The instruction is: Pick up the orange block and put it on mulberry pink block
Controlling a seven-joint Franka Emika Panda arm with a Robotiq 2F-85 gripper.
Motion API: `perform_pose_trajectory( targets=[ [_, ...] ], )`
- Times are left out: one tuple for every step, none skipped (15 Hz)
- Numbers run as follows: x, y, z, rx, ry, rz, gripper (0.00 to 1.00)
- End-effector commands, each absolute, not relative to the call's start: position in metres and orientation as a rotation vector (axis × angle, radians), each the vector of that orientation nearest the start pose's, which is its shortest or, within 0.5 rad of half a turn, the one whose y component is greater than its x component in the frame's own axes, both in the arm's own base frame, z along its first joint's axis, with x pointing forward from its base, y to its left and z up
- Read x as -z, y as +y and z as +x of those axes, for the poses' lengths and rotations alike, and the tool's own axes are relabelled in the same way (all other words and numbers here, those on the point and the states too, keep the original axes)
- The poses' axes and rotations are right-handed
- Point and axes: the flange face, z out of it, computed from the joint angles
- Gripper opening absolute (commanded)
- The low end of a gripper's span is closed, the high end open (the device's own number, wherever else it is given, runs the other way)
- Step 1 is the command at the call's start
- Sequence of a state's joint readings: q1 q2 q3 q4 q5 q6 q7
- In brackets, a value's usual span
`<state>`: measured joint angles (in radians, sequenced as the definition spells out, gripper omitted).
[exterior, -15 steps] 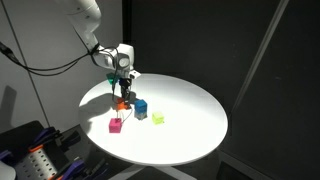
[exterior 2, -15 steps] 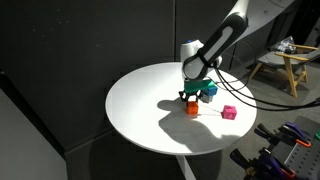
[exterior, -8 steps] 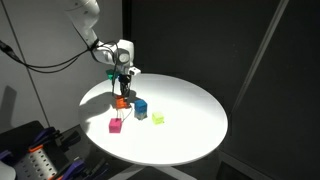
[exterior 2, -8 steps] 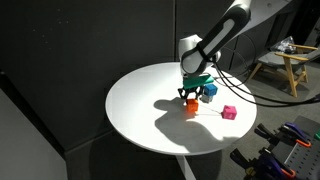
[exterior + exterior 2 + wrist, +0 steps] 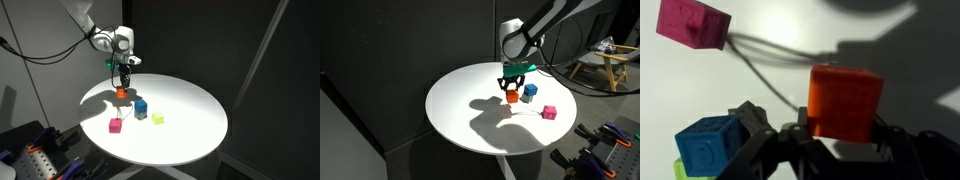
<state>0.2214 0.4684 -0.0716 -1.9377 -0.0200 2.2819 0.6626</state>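
My gripper (image 5: 122, 88) (image 5: 511, 92) is shut on the orange block (image 5: 122, 92) (image 5: 511, 97) and holds it in the air above the round white table (image 5: 185, 135) (image 5: 460, 105). In the wrist view the orange block (image 5: 845, 101) sits between my fingers at the gripper (image 5: 840, 130). The mulberry pink block (image 5: 116, 125) (image 5: 549, 113) (image 5: 693, 24) lies on the table, apart from the gripper. Its shadow falls on the table below.
A blue cube sits on a grey cube and a yellow-green cube (image 5: 158, 118) (image 5: 680, 168) lies on the table near the pink one. The shadow of a cable runs from the pink block across the table. A wooden armchair (image 5: 603, 68) stands beyond the table.
My gripper has risen from the table with the orange block in it. The other cubes have not moved.
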Motion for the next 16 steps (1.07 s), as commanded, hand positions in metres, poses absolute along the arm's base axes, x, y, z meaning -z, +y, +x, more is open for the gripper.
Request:
perform_pose_trajectory(
  targets=[
    [-0.264,0.083,0.584,-0.128,0.765,-3.149,0.32],
    [-0.269,0.08,0.58,-0.117,0.761,-3.15,0.32],
    [-0.273,0.077,0.574,-0.108,0.761,-3.145,0.32],
    [-0.277,0.074,0.569,-0.105,0.762,-3.143,0.32],
    [-0.279,0.07,0.564,-0.105,0.768,-3.139,0.32],
    [-0.28,0.066,0.558,-0.113,0.774,-3.137,0.32],
    [-0.28,0.062,0.552,-0.123,0.783,-3.135,0.32],
    [-0.279,0.056,0.546,-0.136,0.794,-3.132,0.32],
    [-0.277,0.052,0.541,-0.148,0.804,-3.131,0.32],
    [-0.275,0.047,0.536,-0.162,0.815,-3.128,0.32],
    [-0.272,0.041,0.532,-0.174,0.826,-3.128,0.32],
    [-0.269,0.036,0.528,-0.184,0.834,-3.126,0.32],
    [-0.265,0.031,0.523,-0.199,0.843,-3.124,0.32],
    [-0.261,0.026,0.519,-0.211,0.85,-3.124,0.32],
    [-0.258,0.022,0.516,-0.222,0.857,-3.123,0.32],
    [-0.256,0.018,0.512,-0.219,0.858,-3.121,0.32]
  ],
)
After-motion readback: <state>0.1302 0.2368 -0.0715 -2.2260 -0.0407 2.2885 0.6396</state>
